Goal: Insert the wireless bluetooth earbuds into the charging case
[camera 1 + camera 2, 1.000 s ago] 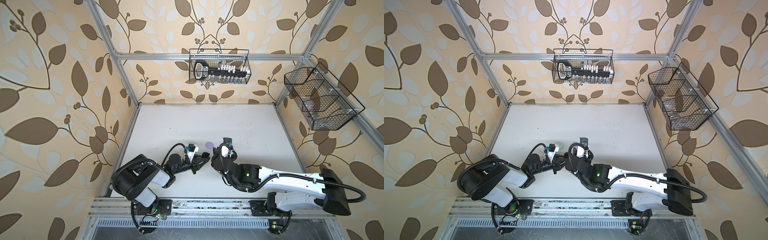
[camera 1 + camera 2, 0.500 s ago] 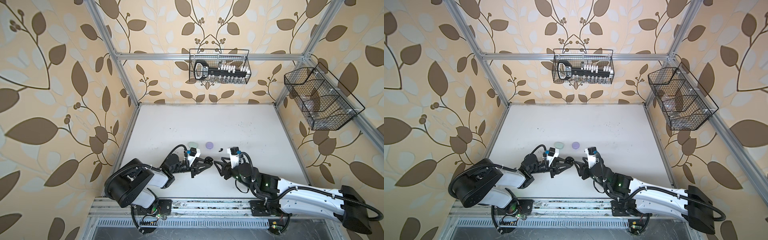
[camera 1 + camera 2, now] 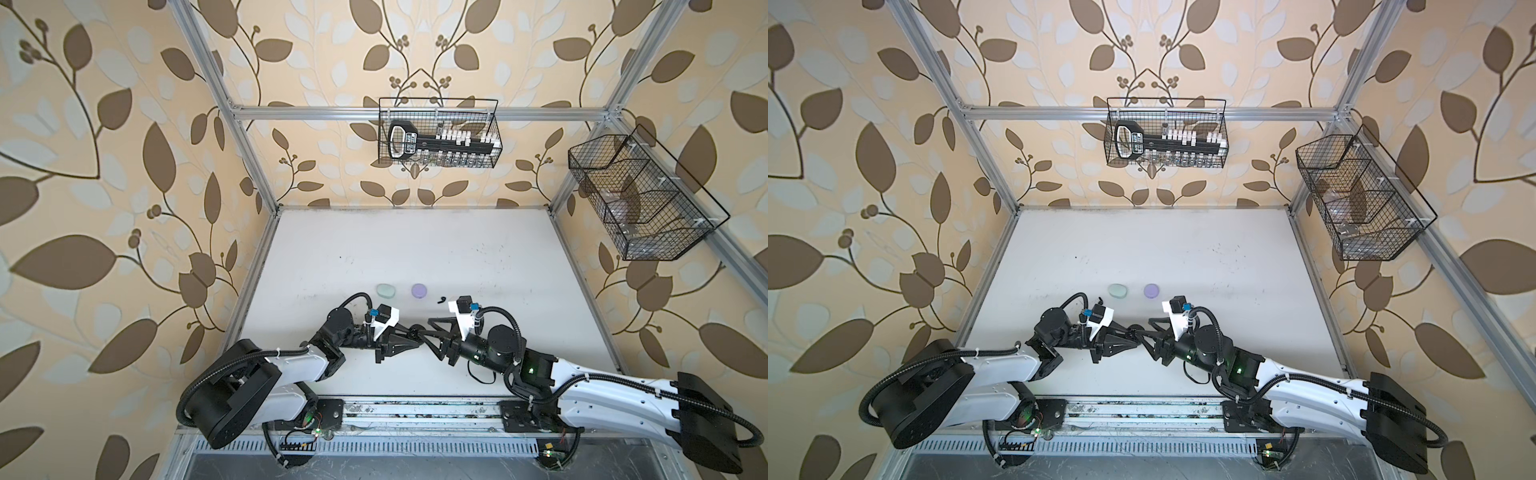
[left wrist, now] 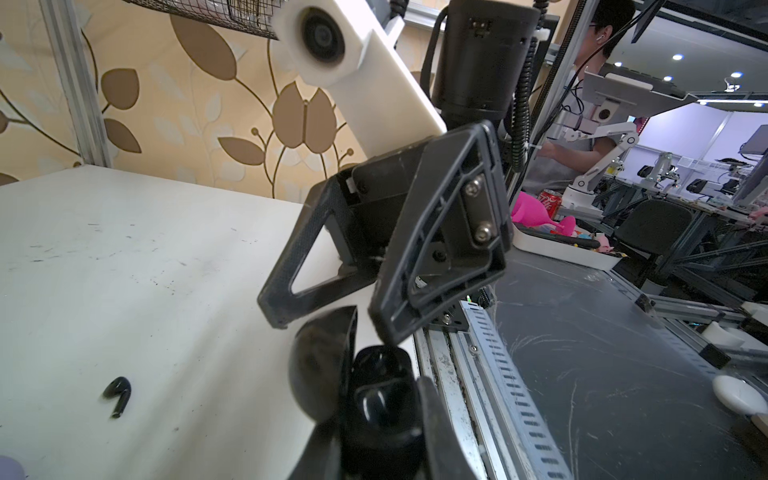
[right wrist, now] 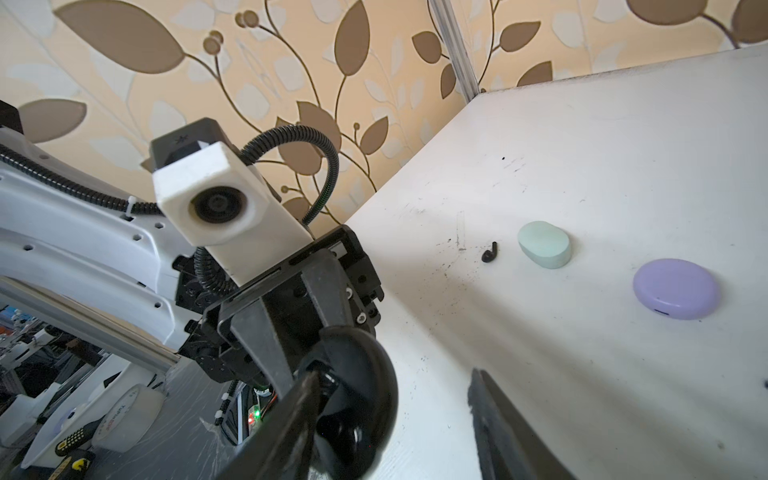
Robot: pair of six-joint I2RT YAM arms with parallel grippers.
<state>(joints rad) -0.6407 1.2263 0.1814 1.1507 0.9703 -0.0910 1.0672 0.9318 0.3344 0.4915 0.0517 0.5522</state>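
Note:
My left gripper point(image 3: 409, 336) point(image 4: 382, 419) is shut on a black charging case point(image 3: 414, 332) point(image 4: 384, 395), held over the table's front middle with its lid point(image 4: 322, 374) open. Whether an earbud sits in its glossy black inside I cannot tell. My right gripper point(image 3: 424, 330) point(image 5: 395, 428) faces it, open. One of its fingers point(image 5: 291, 424) is against the case point(image 5: 357, 399) and the other stands well apart. One black earbud point(image 3: 441, 299) point(image 4: 117, 392) lies on the table beside the lilac case. Another black earbud point(image 5: 490, 252) lies next to the mint case.
A shut mint case point(image 3: 385, 291) point(image 5: 543, 244) and a shut lilac case point(image 3: 418, 291) point(image 5: 675, 288) lie side by side just behind the grippers. Wire baskets hang on the back wall point(image 3: 438, 133) and the right wall point(image 3: 640, 199). The table's front edge runs along a metal rail point(image 3: 415, 409).
The right arm has pulled back from over the lilac case and opened its gripper. Both grippers have come together at the front middle. The left gripper stays shut on the black case.

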